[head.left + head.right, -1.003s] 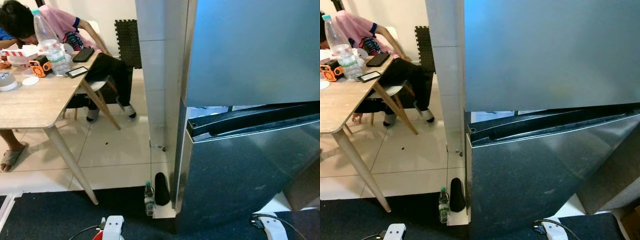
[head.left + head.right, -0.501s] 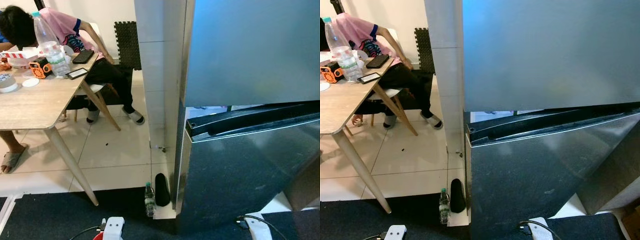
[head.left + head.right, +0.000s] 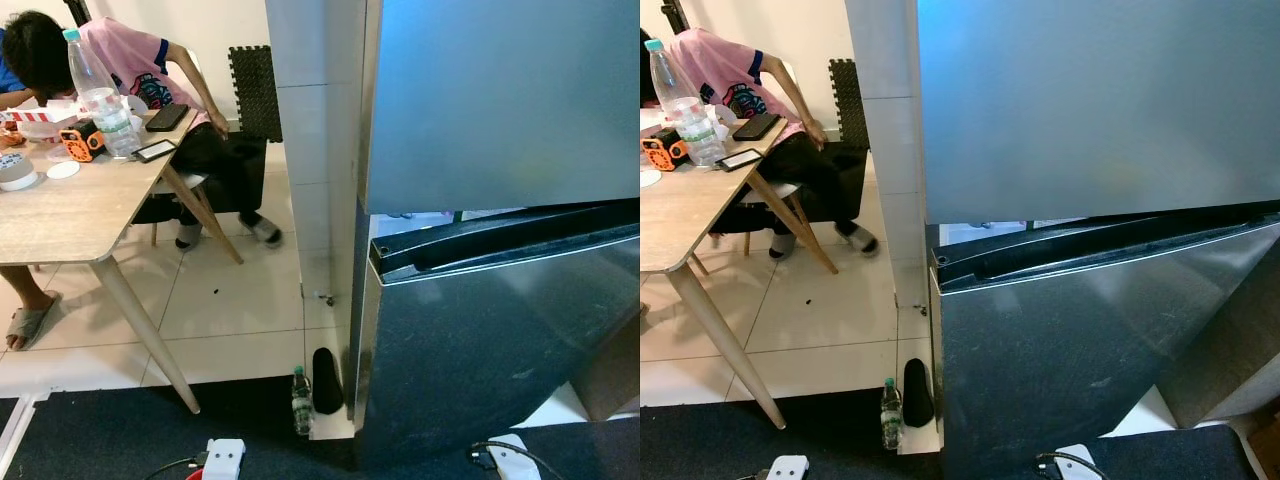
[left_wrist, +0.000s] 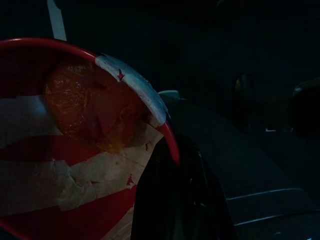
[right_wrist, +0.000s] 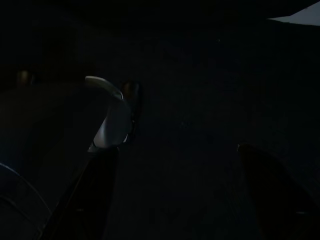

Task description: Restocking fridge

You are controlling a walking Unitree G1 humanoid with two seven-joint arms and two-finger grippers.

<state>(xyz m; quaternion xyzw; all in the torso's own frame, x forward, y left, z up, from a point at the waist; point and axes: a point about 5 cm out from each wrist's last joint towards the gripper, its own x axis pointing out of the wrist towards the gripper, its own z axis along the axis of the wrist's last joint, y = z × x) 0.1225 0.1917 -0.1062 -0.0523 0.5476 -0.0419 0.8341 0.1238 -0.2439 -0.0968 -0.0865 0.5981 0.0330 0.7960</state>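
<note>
The fridge fills the right half of the eye views. Its grey upper door [image 3: 500,100] is closed, and the dark lower door [image 3: 480,340] hangs ajar with its top edge tilted out. A white part of my left arm [image 3: 224,460] and one of my right arm [image 3: 505,462] peek in at the bottom edge. In the dark left wrist view, a black finger [image 4: 180,200] lies against the rim of a red round container [image 4: 75,165] patched with white tape, something orange inside. In the right wrist view my right gripper [image 5: 175,200] hangs open over dark floor.
A white tiled pillar [image 3: 310,150] stands left of the fridge. At its foot are a small water bottle [image 3: 301,400] and a black object [image 3: 326,382]. A wooden table [image 3: 60,210] with a large bottle [image 3: 100,95] stands left, a person [image 3: 130,60] seated behind. A dark mat [image 3: 100,430] covers the near floor.
The white part of my right arm has shifted left along the bottom edge. The seated person has moved a leg. The camera has drifted slightly.
</note>
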